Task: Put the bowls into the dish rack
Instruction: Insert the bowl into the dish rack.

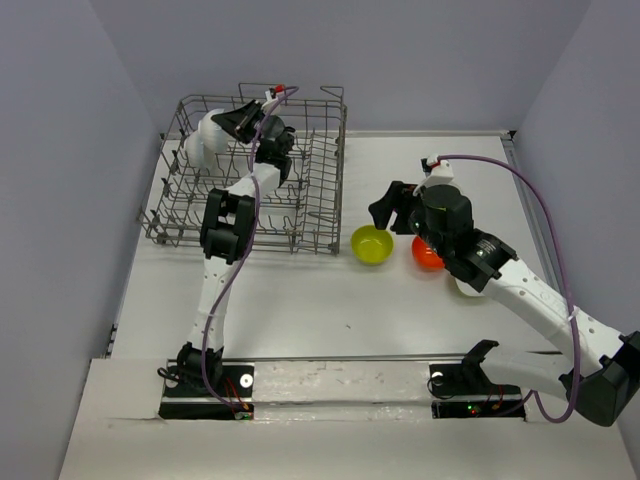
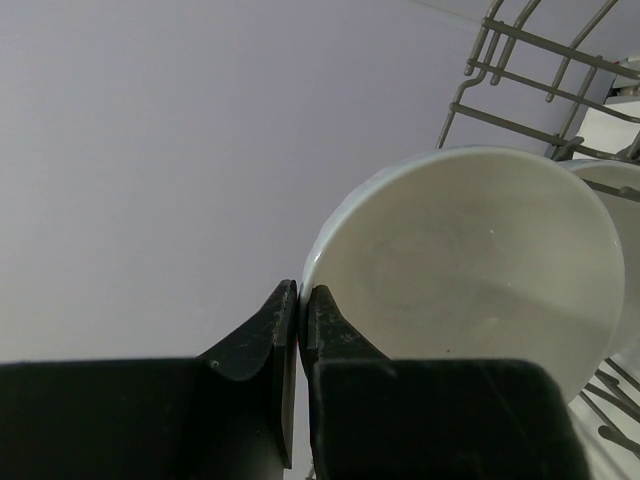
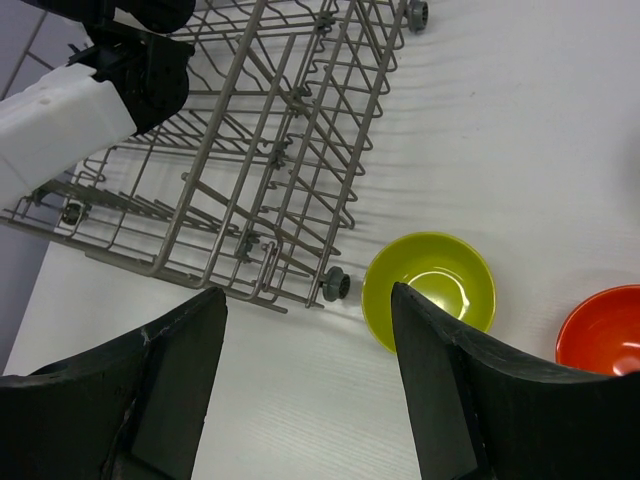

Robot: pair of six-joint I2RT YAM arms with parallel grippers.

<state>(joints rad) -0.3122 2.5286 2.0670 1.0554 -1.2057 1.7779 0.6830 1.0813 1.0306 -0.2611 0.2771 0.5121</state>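
The left hand (image 2: 300, 300) was nearly shut, pinching only the thin rim of a white bowl (image 2: 470, 270). A grip that slight could let the bowl swing or slip. If it were let go before it sat between the tines, it would likely roll or knock the second white bowl (image 2: 625, 260), which stood just beside it at 3 o'clock. In the left wrist view the held bowl spread from the fingertips toward 2 o'clock. It was tilted on edge, with its hollow facing the camera. From above it sat in the far-left part of the rack (image 1: 322, 165), at 9 o'clock of the hand.

The right hand (image 3: 308, 300) stood partly open and held nothing, hovering over the desk (image 1: 330, 310). A descent from there could catch the rack's near corner, which lay just at 12 o'clock of the fingers. It could also nudge the green bowl (image 3: 430, 285) instead of straddling its wall. In the right wrist view that bowl lay at 3 o'clock of the hand, partly behind the right finger. The orange bowl (image 3: 605, 330) sat close beside the green one at 4 o'clock, so a sideways push could drive one into the other.
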